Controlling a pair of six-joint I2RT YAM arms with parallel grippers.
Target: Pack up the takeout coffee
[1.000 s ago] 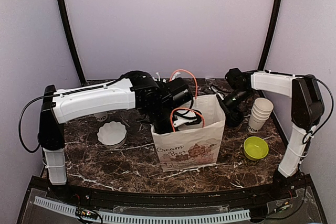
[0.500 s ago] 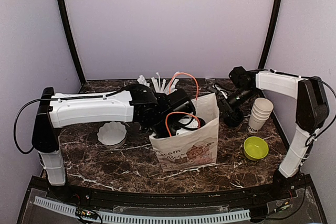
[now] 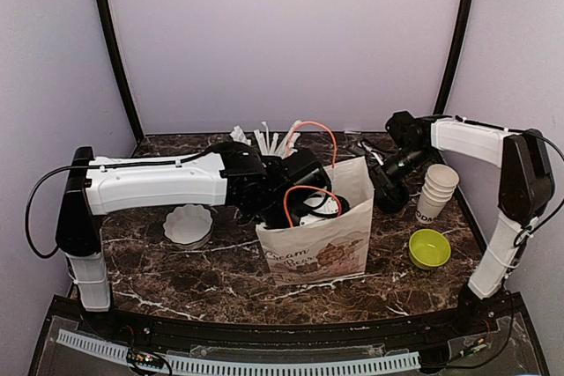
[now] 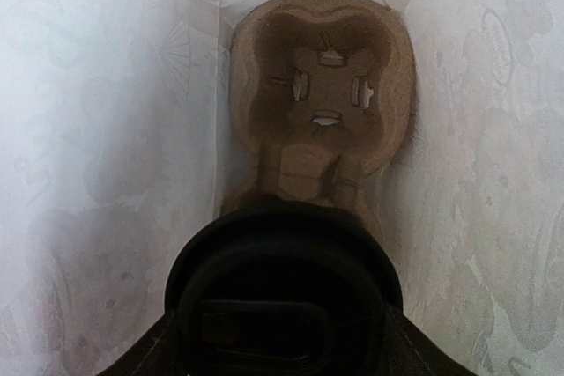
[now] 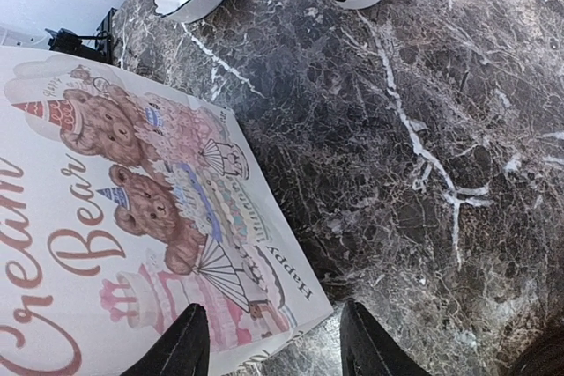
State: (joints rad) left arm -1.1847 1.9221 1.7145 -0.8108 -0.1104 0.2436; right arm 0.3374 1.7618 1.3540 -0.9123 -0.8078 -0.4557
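Marble table [image 3: 220, 279] carries bag [image 3: 322, 253], dish [image 3: 188, 223], bowl [image 3: 429, 247], cup stack [image 3: 436, 191].

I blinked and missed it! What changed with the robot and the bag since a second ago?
The left arm moved a little sideways, holding its lidded cup inside the bag, over the carrier at the bottom. The bag shifted slightly. The right gripper, open beside the bag, the cup stack and the green bowl stayed put.
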